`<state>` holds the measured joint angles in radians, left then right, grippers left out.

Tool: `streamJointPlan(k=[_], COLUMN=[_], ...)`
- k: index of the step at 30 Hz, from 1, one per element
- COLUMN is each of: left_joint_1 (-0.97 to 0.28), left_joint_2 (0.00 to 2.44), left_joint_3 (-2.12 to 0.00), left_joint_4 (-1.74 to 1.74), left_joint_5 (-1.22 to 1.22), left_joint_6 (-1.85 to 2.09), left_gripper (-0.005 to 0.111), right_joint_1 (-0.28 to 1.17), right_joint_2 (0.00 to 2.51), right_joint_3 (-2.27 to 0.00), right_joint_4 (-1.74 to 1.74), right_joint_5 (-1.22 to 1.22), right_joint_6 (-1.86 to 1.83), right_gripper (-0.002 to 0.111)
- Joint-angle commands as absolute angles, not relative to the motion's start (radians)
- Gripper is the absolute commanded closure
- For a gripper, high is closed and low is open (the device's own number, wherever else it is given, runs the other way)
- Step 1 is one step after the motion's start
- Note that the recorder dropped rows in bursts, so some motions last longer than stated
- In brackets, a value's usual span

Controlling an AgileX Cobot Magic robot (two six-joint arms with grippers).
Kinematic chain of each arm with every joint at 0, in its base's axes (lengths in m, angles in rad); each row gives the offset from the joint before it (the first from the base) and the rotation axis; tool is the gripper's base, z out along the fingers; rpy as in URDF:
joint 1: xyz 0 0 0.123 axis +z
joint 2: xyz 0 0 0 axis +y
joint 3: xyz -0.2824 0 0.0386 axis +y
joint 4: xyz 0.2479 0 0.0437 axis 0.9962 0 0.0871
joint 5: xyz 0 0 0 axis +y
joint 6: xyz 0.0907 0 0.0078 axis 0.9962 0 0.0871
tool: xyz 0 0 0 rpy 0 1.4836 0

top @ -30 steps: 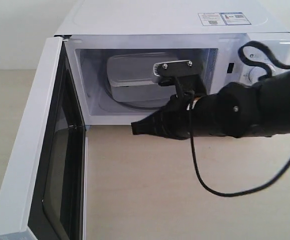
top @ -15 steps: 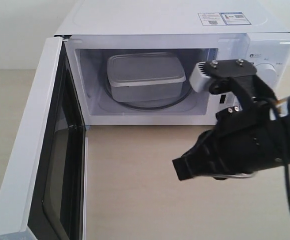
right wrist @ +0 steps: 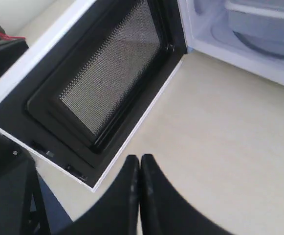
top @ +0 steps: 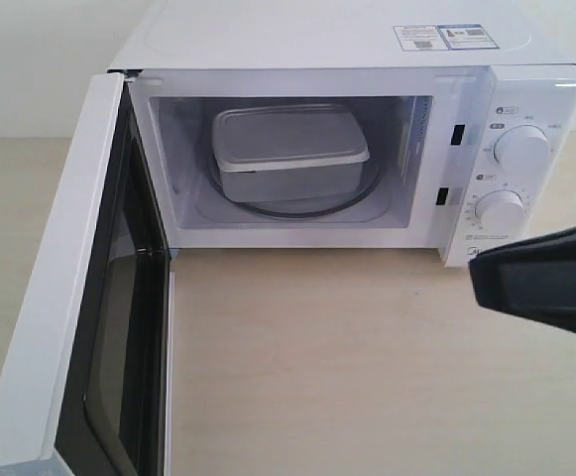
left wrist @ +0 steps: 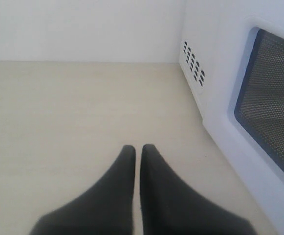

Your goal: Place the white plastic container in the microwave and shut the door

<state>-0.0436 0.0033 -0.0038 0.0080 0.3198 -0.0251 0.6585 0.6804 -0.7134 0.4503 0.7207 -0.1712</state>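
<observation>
The white plastic container (top: pixel 289 151) sits lidded on the turntable inside the white microwave (top: pixel 317 45); the right wrist view catches one corner of the container (right wrist: pixel 261 19). The door (top: pixel 64 288) stands swung wide open to the left, its dark window (right wrist: pixel 110 76) facing the cavity. My right gripper (top: pixel 481 285) is shut and empty at the right edge, high in front of the dial panel, well clear of the cavity. In its own view the right gripper (right wrist: pixel 140 157) hovers over the table near the door's free edge. My left gripper (left wrist: pixel 138 147) is shut and empty, beside the door's outer face (left wrist: pixel 271 98).
Two round dials (top: pixel 521 149) sit on the microwave's right panel. Pale wooden tabletop (top: pixel 317 357) spreads in front of the cavity. The open door blocks the left side. A dark arm part (right wrist: pixel 7 196) shows in the corner of the right wrist view.
My right arm has pulled back out of the microwave cavity and swung right and up, leaving the container inside. The container and the door have not moved.
</observation>
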Motion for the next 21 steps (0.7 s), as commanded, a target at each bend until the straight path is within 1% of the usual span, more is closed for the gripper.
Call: streamJointPlan(k=[1,12,14,17,21], left_joint_1=[-0.042,-0.042,-0.042,-0.042,-0.042], left_joint_2=[0.000,0.000,0.000,0.000,0.000], left_joint_3=[0.000,0.000,0.000,0.000,0.000], left_joint_4=[0.009,0.009,0.009,0.009,0.009], left_joint_5=[0.315,0.315,0.315,0.315,0.315], left_joint_6=[-0.033,-0.033,-0.033,-0.033,-0.033], left_gripper=[0.102,0.102,0.102,0.102,0.102], right_joint_1=[0.659,0.652,0.600,0.480,0.297], right_joint_2=[0.602,0.531,0.509,0.465,0.366], right_joint_3=[-0.710,-0.710,-0.710,-0.688,-0.567], right_joint_4=[0.443,0.325,0.317,0.302,0.296], right_joint_5=[0.721,0.722,0.715,0.662,0.524], right_joint_6=[-0.166,-0.221,-0.222,-0.222,-0.241], right_gripper=[0.108,0.108,0.108,0.108,0.108])
